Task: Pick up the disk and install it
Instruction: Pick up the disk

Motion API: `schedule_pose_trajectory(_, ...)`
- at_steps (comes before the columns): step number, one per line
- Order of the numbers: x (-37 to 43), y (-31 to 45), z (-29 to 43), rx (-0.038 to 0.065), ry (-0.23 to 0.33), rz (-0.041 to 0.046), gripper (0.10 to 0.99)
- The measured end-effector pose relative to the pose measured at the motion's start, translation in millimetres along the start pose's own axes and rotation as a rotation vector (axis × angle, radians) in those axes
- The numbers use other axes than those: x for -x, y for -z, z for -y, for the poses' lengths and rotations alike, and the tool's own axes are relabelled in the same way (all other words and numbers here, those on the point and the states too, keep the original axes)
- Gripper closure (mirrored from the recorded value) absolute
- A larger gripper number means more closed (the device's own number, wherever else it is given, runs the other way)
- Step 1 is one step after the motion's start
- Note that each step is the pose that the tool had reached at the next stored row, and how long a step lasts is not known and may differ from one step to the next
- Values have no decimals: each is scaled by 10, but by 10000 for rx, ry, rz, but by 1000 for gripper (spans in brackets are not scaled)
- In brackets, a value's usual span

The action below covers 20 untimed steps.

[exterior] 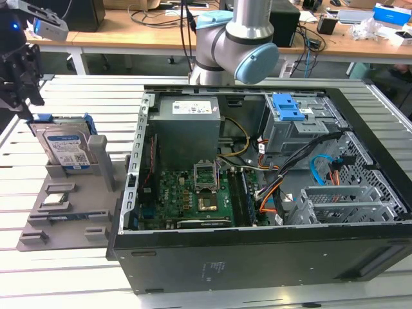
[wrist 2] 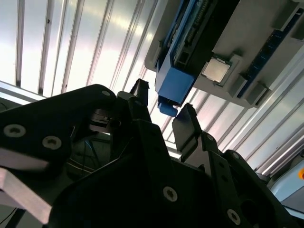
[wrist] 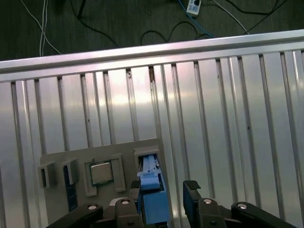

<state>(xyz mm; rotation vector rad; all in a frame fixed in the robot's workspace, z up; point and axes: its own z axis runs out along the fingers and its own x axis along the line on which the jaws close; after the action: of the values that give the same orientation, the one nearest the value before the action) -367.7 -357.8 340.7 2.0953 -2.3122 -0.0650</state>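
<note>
Gripper (exterior: pixel 26 90) hangs over the end of the grey fixture (exterior: pixel 64 215) where the disk (exterior: pixel 64 147) stands on edge in its slot, label facing outward. In both wrist views the two black fingers (wrist: pixel 191 190) are spread apart, with the disk's blue rail (wrist: pixel 152 195) lying between them. One finger sits just beside the rail, the other has a visible gap, and nothing is clamped. Whether the nearer finger (wrist 2: pixel 140 92) actually touches the blue plastic cannot be told.

On the fixture's flat part, near the disk's slot, a square silver processor chip (wrist: pixel 100 173) rests in its own pocket. The fixture lies on a slatted metal table (exterior: pixel 71 286). An open computer case (exterior: pixel 257 261) stands just beside the fixture, towards the exterior view's right. Inside that case, at the corner well apart from the fixture, sits a grey drive cage with a blue latch (exterior: pixel 290 108).
</note>
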Motion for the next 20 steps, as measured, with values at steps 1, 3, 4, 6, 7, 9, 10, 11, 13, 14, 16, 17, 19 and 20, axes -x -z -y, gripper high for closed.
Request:
schedule_pose_trajectory(1,0,-10,2,2,189,-16,604)
schedule_pose_trajectory(3,1,-32,13,4,498,-50,604)
schedule_pose_trajectory(4,0,-45,36,1,525,-84,604)
schedule_pose_trajectory(6,-1,-61,80,-5,532,-176,604)
schedule_pose_trajectory(7,-1,-65,92,-6,534,-204,604)
schedule_pose_trajectory(9,-2,-77,128,-12,537,-285,604)
schedule_pose_trajectory(10,-3,-85,145,-15,541,-319,604)
schedule_pose_trajectory(11,-5,-92,162,-17,548,-350,604)
schedule_pose_trajectory(13,-7,-113,193,-21,575,-403,604)
schedule_pose_trajectory(14,-6,-129,212,-21,604,-423,604)
schedule_pose_trajectory(16,-3,-167,246,-24,682,-438,604)
schedule_pose_trajectory(17,-2,-193,268,-25,719,-440,604)
schedule_pose_trajectory(19,0,-228,296,-24,756,-444,604)
schedule_pose_trajectory(20,2,-248,306,-25,777,-446,604)
